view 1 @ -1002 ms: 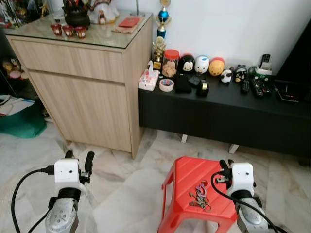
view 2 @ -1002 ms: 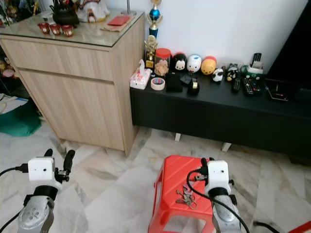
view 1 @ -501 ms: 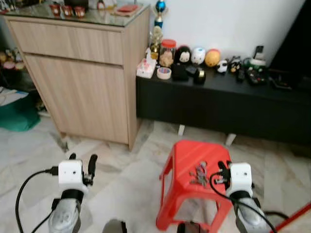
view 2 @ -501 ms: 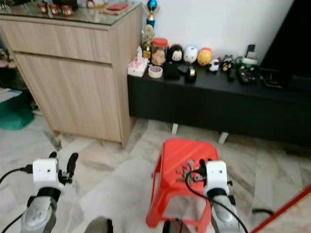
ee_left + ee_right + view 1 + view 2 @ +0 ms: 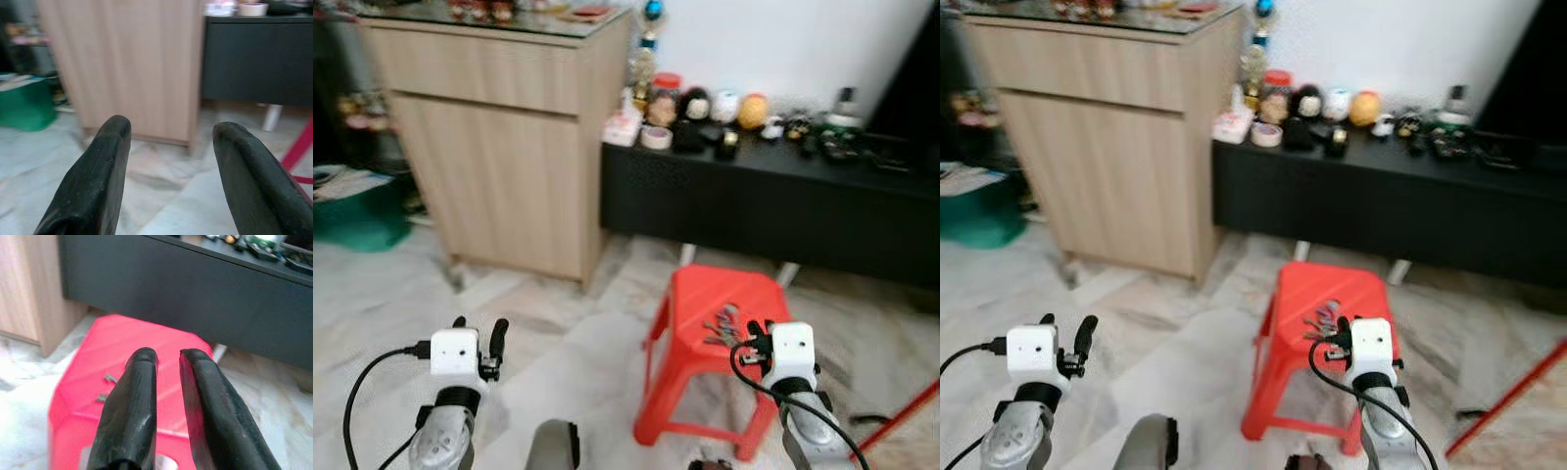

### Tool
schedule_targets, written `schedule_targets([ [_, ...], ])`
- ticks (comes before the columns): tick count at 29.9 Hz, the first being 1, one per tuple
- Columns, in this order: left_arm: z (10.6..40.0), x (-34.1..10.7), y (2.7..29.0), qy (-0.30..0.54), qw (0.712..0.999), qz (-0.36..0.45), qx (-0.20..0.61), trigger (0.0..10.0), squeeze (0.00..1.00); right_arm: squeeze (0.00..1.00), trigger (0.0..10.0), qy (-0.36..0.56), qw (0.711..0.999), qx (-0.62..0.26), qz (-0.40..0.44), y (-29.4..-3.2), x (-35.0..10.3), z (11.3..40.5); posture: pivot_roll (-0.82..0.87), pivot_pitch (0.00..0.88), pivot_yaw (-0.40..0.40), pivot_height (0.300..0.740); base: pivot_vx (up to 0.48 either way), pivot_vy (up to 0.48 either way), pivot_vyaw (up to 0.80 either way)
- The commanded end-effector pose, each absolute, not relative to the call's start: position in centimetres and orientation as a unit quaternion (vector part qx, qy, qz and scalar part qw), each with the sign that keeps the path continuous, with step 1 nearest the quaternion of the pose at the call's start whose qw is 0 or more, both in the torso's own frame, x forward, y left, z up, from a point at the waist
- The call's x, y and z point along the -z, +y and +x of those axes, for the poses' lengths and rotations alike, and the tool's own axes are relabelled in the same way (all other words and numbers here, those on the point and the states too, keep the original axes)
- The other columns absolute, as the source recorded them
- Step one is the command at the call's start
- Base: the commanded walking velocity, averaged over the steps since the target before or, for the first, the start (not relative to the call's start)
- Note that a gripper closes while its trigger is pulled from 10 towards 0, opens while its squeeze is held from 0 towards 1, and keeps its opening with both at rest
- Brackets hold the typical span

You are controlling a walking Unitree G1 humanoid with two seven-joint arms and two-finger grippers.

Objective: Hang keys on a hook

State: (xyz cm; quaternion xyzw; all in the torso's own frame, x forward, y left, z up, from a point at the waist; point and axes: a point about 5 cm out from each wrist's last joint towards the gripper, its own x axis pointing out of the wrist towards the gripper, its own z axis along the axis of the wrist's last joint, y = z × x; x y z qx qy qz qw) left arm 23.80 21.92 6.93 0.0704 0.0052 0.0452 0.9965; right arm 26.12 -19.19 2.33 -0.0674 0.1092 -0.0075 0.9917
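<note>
A bunch of keys [image 5: 722, 326] lies on top of a red plastic stool [image 5: 697, 294] ahead of me on the right. My right gripper [image 5: 755, 331] hovers at the stool's near right edge, just right of the keys and not touching them. In the right wrist view its fingers [image 5: 142, 363] are nearly together with nothing between them, and bits of the keys [image 5: 109, 378] show on the stool beyond. My left gripper [image 5: 480, 327] is held over the marble floor at the left, open and empty, as the left wrist view [image 5: 171, 129] confirms.
A tall wooden cabinet [image 5: 499, 137] stands at the back left. Beside it is a low black bench [image 5: 773, 211] loaded with toys and remotes. A green bag [image 5: 357, 220] sits far left. A red bar [image 5: 901, 416] crosses the lower right corner.
The whole view has shifted and blurred, so the camera moved; the stool now sits a little farther ahead. Both arms have moved lower and the keys stay on the stool.
</note>
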Motion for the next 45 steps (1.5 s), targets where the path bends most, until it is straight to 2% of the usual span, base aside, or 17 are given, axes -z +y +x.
schedule_targets([
  [1,24.0,-7.0,21.4,0.005,0.997,0.064,-0.035,10.0,0.0,0.0,10.0,0.108,0.992,0.014,-0.067,-19.6,-2.5,26.2,0.12,0.0,-0.084,0.622,0.0,0.0,0.0],
  [7,24.0,-6.9,21.3,0.006,0.998,0.064,-0.029,10.0,0.0,0.0,10.0,0.11,0.992,0.02,-0.065,-19.6,-2.5,26.2,0.11,0.0,-0.085,0.622,0.148,0.0,0.0],
  [32,24.2,-7.0,21.3,0.006,0.998,0.065,-0.027,10.0,0.0,0.0,10.0,0.118,0.99,0.019,-0.075,-19.5,-2.5,26.6,0.12,0.0,-0.095,0.622,0.376,0.0,0.0],
  [39,24.3,-6.8,21.4,0.011,0.997,0.069,-0.032,10.0,0.0,0.0,10.0,0.141,0.987,-0.026,-0.076,-18.6,-1.9,26.4,0.11,0.0,-0.094,0.622,0.321,0.0,0.0],
  [45,24.4,-6.8,21.3,0.008,0.997,0.065,-0.035,10.0,0.0,0.0,10.0,0.149,0.985,-0.042,-0.082,-18.6,-1.8,26.2,0.1,0.0,-0.088,0.622,0.0,0.0,0.0],
])
